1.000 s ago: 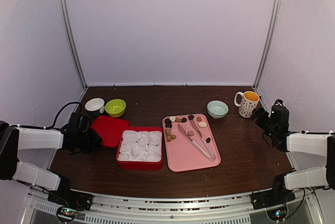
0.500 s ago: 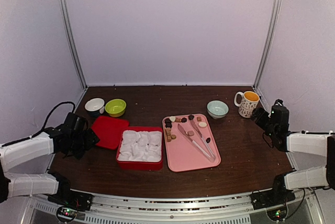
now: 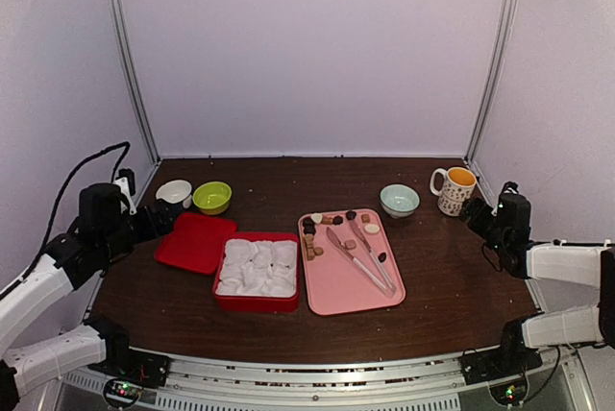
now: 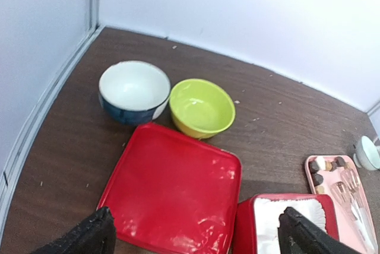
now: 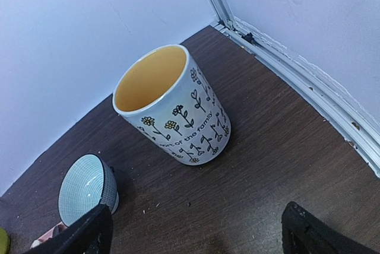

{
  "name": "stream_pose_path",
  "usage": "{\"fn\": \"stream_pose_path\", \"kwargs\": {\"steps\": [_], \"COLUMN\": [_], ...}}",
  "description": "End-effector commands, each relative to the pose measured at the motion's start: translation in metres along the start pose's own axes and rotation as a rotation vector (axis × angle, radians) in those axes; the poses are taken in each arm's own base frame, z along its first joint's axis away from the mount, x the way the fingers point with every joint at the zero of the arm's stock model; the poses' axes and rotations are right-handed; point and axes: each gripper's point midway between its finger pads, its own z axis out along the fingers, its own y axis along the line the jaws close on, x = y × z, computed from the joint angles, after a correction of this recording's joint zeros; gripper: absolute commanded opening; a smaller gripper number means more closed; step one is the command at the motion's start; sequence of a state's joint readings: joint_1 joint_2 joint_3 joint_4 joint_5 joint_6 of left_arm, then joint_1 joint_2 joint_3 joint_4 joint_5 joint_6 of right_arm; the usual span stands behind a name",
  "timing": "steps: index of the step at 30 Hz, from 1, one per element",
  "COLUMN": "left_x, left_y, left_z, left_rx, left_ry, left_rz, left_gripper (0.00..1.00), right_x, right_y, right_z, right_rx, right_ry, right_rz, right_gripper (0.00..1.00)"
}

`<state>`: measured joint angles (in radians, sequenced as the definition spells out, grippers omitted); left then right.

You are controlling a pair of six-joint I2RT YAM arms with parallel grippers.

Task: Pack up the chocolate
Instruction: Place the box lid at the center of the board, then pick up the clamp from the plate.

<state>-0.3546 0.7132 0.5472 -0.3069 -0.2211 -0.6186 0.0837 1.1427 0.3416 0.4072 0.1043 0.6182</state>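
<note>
The chocolate (image 3: 310,229) lies as small brown, dark and cream pieces along the far and left parts of a pink tray (image 3: 341,288), also seen as the chocolate (image 4: 324,167) at the right edge of the left wrist view. Pale tongs (image 3: 362,257) lie on the same tray. A red box (image 3: 255,303) lined with white paper cups sits left of the tray. Its flat red lid (image 4: 175,191) lies on the table beside it. My left gripper (image 4: 199,242) hangs open above the lid's near edge, holding nothing. My right gripper (image 5: 199,236) is open near the flowered mug (image 5: 172,105), apart from it.
A white-and-blue bowl (image 4: 134,91) and a green bowl (image 4: 202,107) stand behind the lid. A light blue bowl (image 3: 399,200) sits left of the mug (image 3: 454,190). Metal frame rails (image 5: 285,70) run along the table's side walls.
My left gripper has opened, let go of the red lid, and lifted back toward the left. The lid now lies flat on the table. The right arm has not moved.
</note>
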Motion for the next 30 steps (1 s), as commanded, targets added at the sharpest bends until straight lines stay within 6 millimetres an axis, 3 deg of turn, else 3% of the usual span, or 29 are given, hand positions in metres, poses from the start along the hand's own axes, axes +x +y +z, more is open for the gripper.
{"fn": "stream_pose_path", "kwargs": {"steps": [1,6,8,12,18,27,30], "left_x": [-0.029,-0.03,-0.03,-0.037,-0.039,-0.024,-0.018], "left_y": [-0.036,-0.023,-0.019,-0.003,0.004,-0.005,-0.01], "left_z": [-0.005,0.006,0.012,0.013,0.013,0.015,0.014], "left_rx": [0.182,0.101,0.066,-0.023,-0.054,0.024,0.058], "left_ry": [-0.181,-0.231,-0.235,-0.304,-0.327,-0.285,-0.285], "left_rz": [0.214,0.309,0.357,0.324,0.324,0.346,0.425], "left_gripper": [0.98,0.98,0.98,0.98,0.98,0.98,0.98], "right_x": [-0.005,-0.001,0.007,0.031,0.083,0.164,0.187], "right_y": [0.01,0.023,0.046,0.082,0.138,0.156,0.158], "right_z": [-0.001,0.0,-0.001,-0.003,-0.032,-0.065,-0.073], "right_rx": [-0.035,-0.104,-0.219,-0.299,-0.459,-0.493,-0.466], "right_ry": [-0.008,0.018,0.071,0.206,0.385,0.604,0.65], "right_rz": [-0.015,-0.045,-0.104,-0.235,-0.412,-0.727,-0.842], "right_gripper": [0.99,0.99,0.92,0.91,0.9,0.89,0.89]}}
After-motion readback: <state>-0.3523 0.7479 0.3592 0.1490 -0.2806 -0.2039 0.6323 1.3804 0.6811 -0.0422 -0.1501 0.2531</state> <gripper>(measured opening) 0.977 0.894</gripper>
